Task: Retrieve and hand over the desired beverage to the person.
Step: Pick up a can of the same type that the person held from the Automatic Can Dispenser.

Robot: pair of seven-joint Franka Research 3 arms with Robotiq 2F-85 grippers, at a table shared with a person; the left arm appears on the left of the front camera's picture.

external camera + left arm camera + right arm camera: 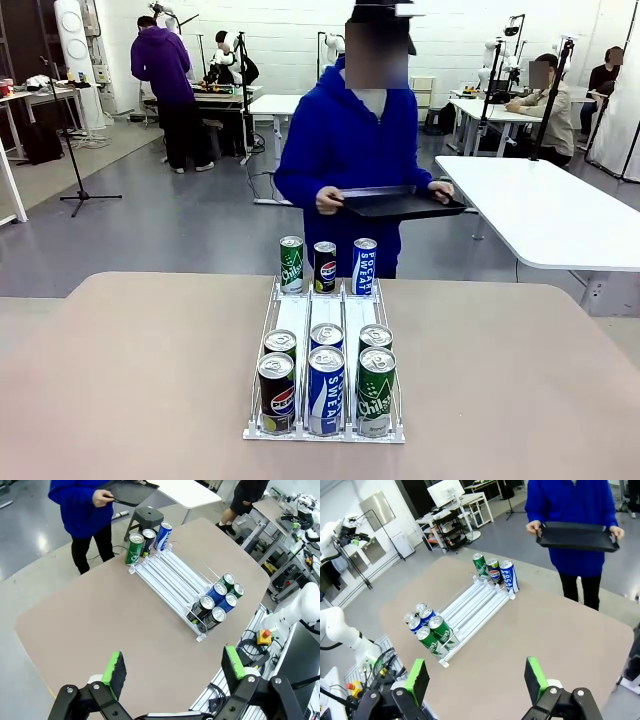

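So far nothing is fetched: all cans [326,390] stand in the rack [325,305] mid-desk [520,370]. The left gripper [173,667] and right gripper [476,676] hang above, jaws spread, empty. The person [340,140] stands at the far side holding a tray [400,204]; picking and handover remain.

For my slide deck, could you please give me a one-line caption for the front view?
A person in a blue hoodie holds a black tray beyond a white rack of nine drink cans.

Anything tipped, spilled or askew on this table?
Nothing stands out: nine cans stand upright in the rack, three at its far end, six near the robot; the person holds a black tray.
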